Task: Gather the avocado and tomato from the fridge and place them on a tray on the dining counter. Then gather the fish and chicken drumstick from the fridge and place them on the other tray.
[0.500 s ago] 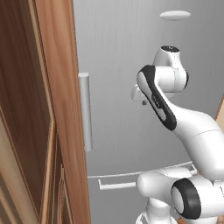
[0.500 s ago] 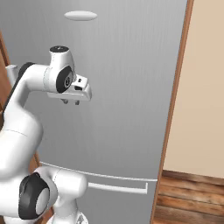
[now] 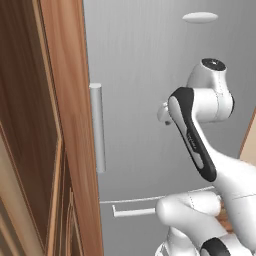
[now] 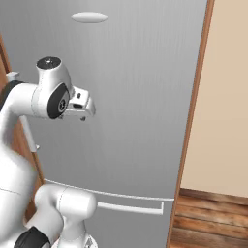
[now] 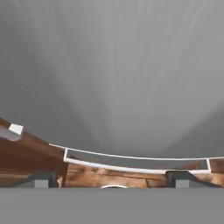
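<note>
The fridge (image 3: 150,90) stands shut, its plain grey door taking up most of both base views, with a pale oval mark (image 3: 200,17) near the top of the door. Its upright bar handle (image 3: 97,127) sits at the door's left edge, just beside a tall wooden cabinet (image 3: 55,125) that runs down the left of the left base view. Lower down, a seam crosses the front and the drawer's level bar (image 4: 131,207) lies just under it. To the right of the fridge in the right base view there is a thin wooden trim (image 4: 193,121), then a beige wall (image 4: 225,97) and a strip of wood-plank floor (image 4: 213,218). The arm rises in front of the door and bends at the elbow, so the gripper (image 4: 83,107) hangs close before the grey door at about mid height, to the right of the upright handle and apart from it. In the left base view the gripper (image 3: 164,114) is mostly hidden behind the dark forearm. In the hand view the two finger tips (image 5: 41,180) stand far apart at the bottom corners, so the jaws are wide and nothing lies between them. That view looks down along the grey door at the drawer bar (image 5: 135,162), with wood floor (image 5: 109,177) below it.
</note>
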Robot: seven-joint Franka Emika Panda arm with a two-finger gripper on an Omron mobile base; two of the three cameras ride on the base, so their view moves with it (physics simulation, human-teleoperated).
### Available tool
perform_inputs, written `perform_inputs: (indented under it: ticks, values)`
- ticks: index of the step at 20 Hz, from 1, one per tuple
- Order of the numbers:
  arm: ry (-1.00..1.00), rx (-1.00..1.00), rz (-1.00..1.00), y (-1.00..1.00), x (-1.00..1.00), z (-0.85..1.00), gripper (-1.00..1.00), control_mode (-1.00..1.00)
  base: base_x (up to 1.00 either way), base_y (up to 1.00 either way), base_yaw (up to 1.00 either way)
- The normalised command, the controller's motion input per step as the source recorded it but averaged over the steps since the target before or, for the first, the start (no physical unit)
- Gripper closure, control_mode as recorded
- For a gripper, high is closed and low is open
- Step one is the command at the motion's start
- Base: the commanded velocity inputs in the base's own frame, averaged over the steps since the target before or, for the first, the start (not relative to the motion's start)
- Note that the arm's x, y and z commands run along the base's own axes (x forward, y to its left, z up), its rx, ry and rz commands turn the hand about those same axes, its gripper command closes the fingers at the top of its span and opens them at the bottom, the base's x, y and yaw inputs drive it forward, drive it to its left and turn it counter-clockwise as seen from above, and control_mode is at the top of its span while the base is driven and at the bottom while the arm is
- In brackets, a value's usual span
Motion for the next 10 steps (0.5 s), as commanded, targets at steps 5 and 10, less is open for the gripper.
perform_inputs:
  ticks: [5,10]
  values:
    - [-0.35,0.00,0.00,0.00,-0.71,0.25,-1.00,-1.00,0.00,0.00,0.00]
    - [-0.24,0.00,0.00,0.00,-0.49,0.24,-1.00,-1.00,0.00,0.00,0.00]
